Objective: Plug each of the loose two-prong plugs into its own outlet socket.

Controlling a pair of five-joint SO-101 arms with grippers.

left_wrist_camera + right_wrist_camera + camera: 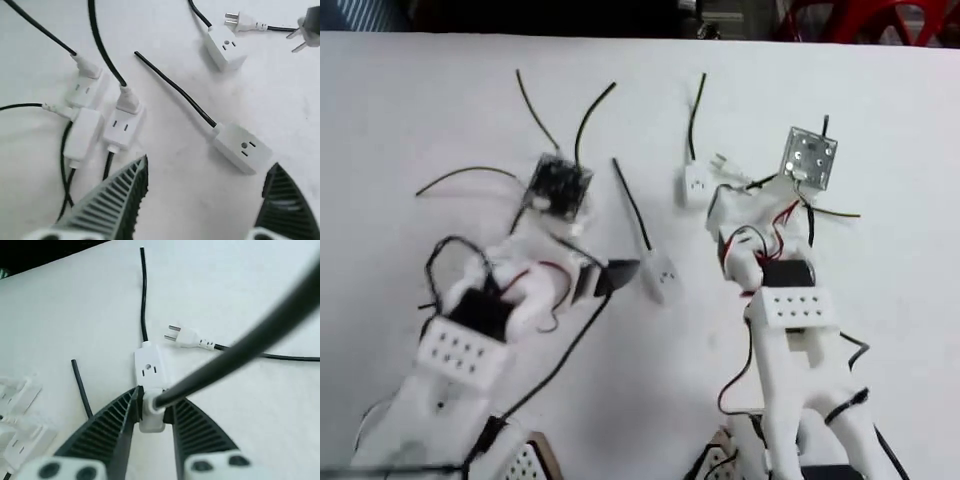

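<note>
My right gripper squeezes a white plug with a black cord, clear of a white socket block. My left gripper hangs open near a second white socket block on the counter.

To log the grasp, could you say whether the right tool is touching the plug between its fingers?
Touching. The right wrist view shows the right tool clamped on the white plug, a finger against each side.

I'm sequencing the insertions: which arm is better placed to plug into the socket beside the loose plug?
Right. The right gripper is shut on a plug beside that socket; the left gripper is open near another socket.
</note>
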